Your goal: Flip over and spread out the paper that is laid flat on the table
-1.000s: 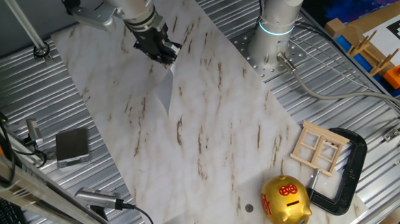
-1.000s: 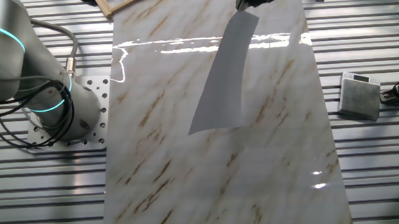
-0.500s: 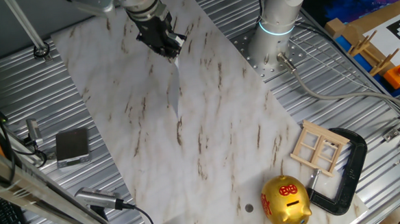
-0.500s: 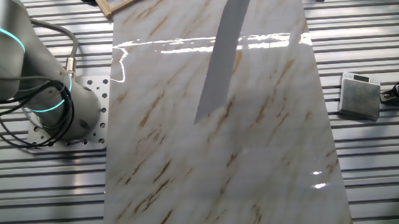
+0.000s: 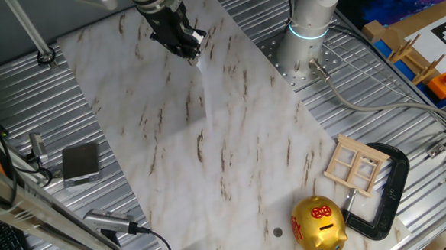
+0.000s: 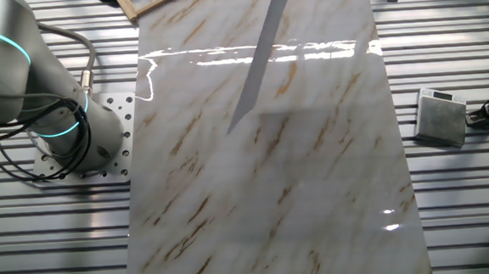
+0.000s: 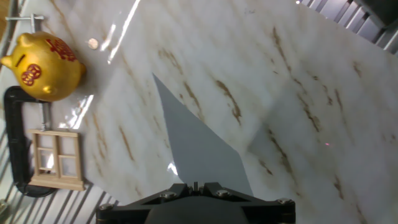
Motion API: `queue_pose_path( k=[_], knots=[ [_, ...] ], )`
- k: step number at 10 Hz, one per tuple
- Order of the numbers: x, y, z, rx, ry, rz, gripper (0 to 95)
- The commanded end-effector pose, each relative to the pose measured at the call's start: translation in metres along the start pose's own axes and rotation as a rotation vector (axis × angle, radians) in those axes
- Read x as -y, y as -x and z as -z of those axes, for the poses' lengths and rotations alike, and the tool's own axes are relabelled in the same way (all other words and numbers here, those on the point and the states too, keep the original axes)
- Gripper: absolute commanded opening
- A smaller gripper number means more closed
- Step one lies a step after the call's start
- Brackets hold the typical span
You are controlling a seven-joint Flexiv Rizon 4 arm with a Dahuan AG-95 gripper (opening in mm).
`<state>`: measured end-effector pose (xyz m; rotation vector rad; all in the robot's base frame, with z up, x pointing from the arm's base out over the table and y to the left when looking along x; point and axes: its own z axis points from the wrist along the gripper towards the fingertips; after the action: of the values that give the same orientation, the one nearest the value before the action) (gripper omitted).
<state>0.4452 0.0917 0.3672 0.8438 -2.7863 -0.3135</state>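
Observation:
The white paper (image 6: 261,53) hangs from my gripper (image 5: 196,53), which is shut on its top corner above the far end of the marble table (image 5: 233,163). In the other fixed view the sheet shows as a narrow grey strip, nearly edge-on, with its lower tip close over the table (image 6: 275,220); the gripper is out of that frame. In the hand view the paper (image 7: 199,149) drops away from my gripper (image 7: 194,185) as a grey wedge over the table (image 7: 298,74). In one fixed view the paper (image 5: 203,88) is faint and thin below the fingers.
A small grey box (image 5: 80,162) sits on the ribbed metal left of the slab, also in the other fixed view (image 6: 441,116). A gold piggy bank (image 5: 318,226), a wooden frame (image 5: 355,165) and a black clamp (image 5: 387,193) are at the near end. The arm's base (image 5: 310,28) stands to the right.
My gripper has gone higher and a little right with the paper. The sheet has swung and turned from a broad face to a narrow, near edge-on strip.

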Motion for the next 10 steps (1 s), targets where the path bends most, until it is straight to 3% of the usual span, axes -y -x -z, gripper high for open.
queue_pose_path(
  k=[1,3,10],
  knots=[
    [0.008,0.002,-0.003,-0.005,0.012,0.026,0.0],
    [0.02,0.005,-0.008,0.002,0.022,0.053,0.0],
    [0.038,0.003,-0.019,-0.004,-0.006,0.111,0.0]
  ],
)
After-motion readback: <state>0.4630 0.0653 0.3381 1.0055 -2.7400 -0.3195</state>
